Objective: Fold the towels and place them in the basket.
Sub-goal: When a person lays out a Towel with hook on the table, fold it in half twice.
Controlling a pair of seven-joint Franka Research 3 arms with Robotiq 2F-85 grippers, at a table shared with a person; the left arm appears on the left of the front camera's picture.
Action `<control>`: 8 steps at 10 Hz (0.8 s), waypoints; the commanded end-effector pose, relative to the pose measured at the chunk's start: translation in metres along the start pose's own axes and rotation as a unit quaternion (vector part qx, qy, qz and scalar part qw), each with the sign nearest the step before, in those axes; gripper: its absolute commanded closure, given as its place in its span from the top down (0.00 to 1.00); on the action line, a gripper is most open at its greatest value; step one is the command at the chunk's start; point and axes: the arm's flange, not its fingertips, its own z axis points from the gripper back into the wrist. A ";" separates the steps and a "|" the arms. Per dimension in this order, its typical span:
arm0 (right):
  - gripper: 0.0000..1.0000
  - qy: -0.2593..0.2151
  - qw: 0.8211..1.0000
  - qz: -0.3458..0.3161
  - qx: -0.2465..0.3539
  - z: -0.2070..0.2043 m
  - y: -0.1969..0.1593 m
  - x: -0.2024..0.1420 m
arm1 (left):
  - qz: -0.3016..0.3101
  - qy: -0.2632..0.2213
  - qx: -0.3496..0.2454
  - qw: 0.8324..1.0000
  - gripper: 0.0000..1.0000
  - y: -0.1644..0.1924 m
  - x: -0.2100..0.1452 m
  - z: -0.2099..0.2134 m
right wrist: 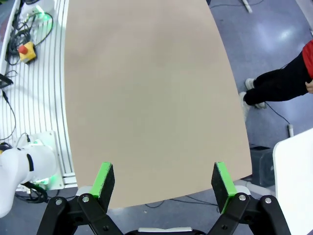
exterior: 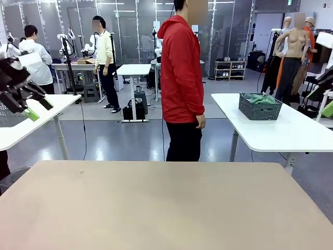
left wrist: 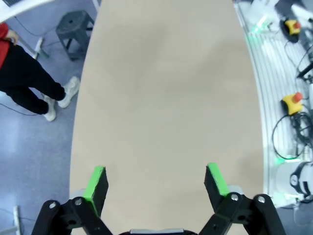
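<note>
My beige table (exterior: pixel 166 208) spreads bare from near edge to far, so I judge the fold has not begun and the towels have yet to reach me; the person (exterior: pixel 180 78) in a red top stands just beyond the far edge, about the middle; a white side table (exterior: pixel 296 130) stands far right, apart from mine, and bears the dark mesh basket (exterior: pixel 260 107) with something green in it; my left gripper (left wrist: pixel 155 169) hangs high at the left, jaws wide, nothing between them; my right gripper (right wrist: pixel 162 166) hangs above the right end, equally wide and empty; to start well I should keep clear of the middle, then come down flat on a cloth's corners; the whole top is free for sweeping, but the basket lies past my right edge, likely a long reach
</note>
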 end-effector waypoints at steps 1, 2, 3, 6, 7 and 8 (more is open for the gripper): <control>1.00 -0.037 0.999 -0.010 0.008 0.015 -0.008 -0.016 | 0.023 -0.026 -0.002 0.999 1.00 0.009 -0.005 0.019; 1.00 -0.054 0.998 -0.029 0.018 0.019 -0.008 -0.025 | 0.030 -0.038 0.002 0.999 1.00 0.010 -0.012 0.022; 1.00 -0.071 0.997 -0.033 0.027 0.020 -0.009 -0.035 | 0.035 -0.050 0.004 0.998 1.00 0.011 -0.019 0.024; 1.00 -0.101 0.993 -0.035 0.056 0.012 -0.009 -0.053 | 0.054 -0.081 -0.010 0.995 1.00 0.010 -0.038 0.023; 1.00 -0.113 0.991 -0.038 0.057 0.009 -0.009 -0.055 | 0.054 -0.086 -0.013 0.995 1.00 0.009 -0.041 0.023; 1.00 -0.119 0.990 -0.044 0.057 0.008 -0.009 -0.056 | 0.055 -0.089 -0.012 0.994 1.00 0.009 -0.042 0.024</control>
